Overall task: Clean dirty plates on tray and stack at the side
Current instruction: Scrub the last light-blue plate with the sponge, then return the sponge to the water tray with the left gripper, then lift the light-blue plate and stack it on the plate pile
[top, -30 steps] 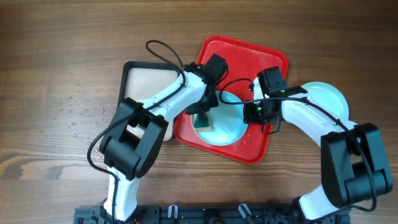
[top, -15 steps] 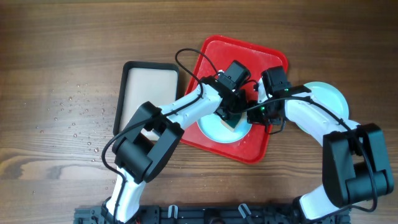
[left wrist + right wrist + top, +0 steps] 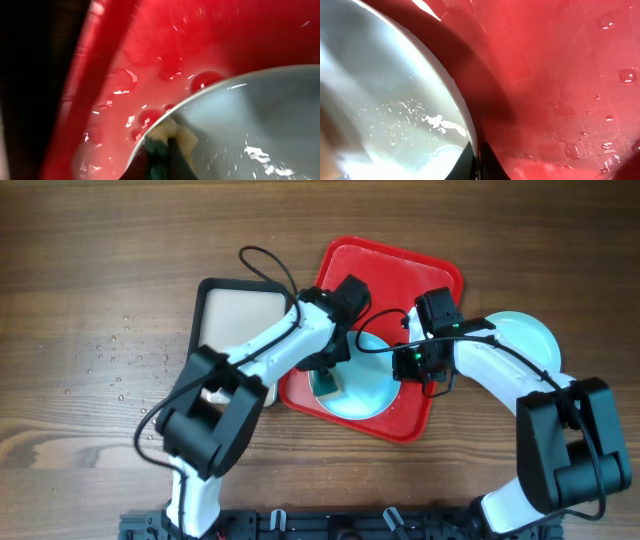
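Over the tray, the left claw is closed narrow on a sponge touching the blue plate; the right claw pinches its rim. Right of the tray lies another plate.

tray: sat between small tray, left, and second plate, right.
plate: lay in tray's near part.
sponge: rested on plate's left rim.

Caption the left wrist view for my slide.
A sponge at the rim of the pale blue plate on the wet red tray.
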Motion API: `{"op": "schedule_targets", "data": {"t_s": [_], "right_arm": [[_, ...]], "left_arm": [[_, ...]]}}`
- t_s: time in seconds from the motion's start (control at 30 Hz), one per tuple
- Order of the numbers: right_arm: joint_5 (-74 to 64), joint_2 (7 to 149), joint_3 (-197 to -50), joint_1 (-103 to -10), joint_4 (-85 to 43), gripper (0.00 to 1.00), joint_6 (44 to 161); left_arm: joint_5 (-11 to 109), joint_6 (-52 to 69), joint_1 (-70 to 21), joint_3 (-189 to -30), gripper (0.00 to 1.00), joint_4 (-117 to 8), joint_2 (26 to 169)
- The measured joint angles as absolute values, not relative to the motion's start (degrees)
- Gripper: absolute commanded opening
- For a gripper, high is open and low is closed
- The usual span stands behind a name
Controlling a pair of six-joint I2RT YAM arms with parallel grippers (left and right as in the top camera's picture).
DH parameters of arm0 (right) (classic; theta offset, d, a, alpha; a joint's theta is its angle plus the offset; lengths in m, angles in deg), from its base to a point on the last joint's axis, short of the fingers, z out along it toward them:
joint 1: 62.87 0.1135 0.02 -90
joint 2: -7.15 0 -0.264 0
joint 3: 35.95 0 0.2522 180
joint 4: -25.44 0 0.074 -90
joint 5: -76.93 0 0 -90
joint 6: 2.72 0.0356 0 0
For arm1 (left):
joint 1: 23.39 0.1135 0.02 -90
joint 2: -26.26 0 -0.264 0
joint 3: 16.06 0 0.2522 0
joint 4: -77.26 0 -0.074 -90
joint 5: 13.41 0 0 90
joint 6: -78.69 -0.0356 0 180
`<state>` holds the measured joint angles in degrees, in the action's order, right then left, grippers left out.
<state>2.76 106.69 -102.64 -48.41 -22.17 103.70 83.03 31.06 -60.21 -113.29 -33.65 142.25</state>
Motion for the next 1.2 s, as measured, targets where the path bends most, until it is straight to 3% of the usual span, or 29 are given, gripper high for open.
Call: {"op": "schedule_targets", "data": {"t_s": [0.23,0.37,0.47,0.57,0.6,0.67,0.7,0.73,0.8,0.9,1.1,1.2], "right_arm": [[2.35,106.69,-102.64,-48.54,-23.28,0.04,103.42],[2.35,106.69,-102.68,-48.54,-23.24,0.04,103.42],[2.33,106.69,-102.68,-48.54,-23.06,0.04,103.42],[2.02,106.69,-102.92,-48.65,-23.7,0.04,102.35],[1.45,106.56,-103.23,-48.72,-25.25,0.04,102.17],[-1.04,103.87,-103.25,-48.81,-28.53,0.04,102.08],[-2.66,100.59,-103.53,-48.76,-29.34,0.04,101.93],[-5.08,96.55,-103.84,-48.37,-29.58,0.04,101.67],[-10.48,86.19,-105.08,-45.68,-29.31,0.04,100.14],[-21.91,77.95,-106.33,-37.85,-29.2,0.04,98.13],[-56.12,77.25,-106.33,-19.06,-24.7,0.04,93.45],[-61.95,77.27,-106.33,-16.11,-22.25,0.04,90.24]], "left_arm": [[82.44,29.64,-44.23,-112.65,0.04,-28.42,120.41],[82.55,25.92,-34.03,-109.96,0.05,-27.75,120.15],[82.57,25.03,-29.57,-99.87,0.04,-37.87,122.07],[81.17,24.52,-29.0,-92.72,0.24,-42.74,123.3],[80.54,24.33,-29.0,-92.65,0.38,-42.94,123.3],[79.01,24.06,-29.0,-93.13,0.55,-41.71,123.12],[77.91,23.69,-29.0,-93.72,0.69,-40.77,122.66],[76.97,23.87,-29.0,-94.38,0.76,-40.36,121.88],[73.89,23.56,-29.0,-95.49,0.99,-40.16,118.75],[70.98,23.67,-29.0,-95.84,1.0,-39.94,113.96],[69.91,23.67,-29.0,-95.91,1.0,-39.51,113.2],[69.8,23.67,-29.0,-95.91,1.0,-39.46,113.2]]}}
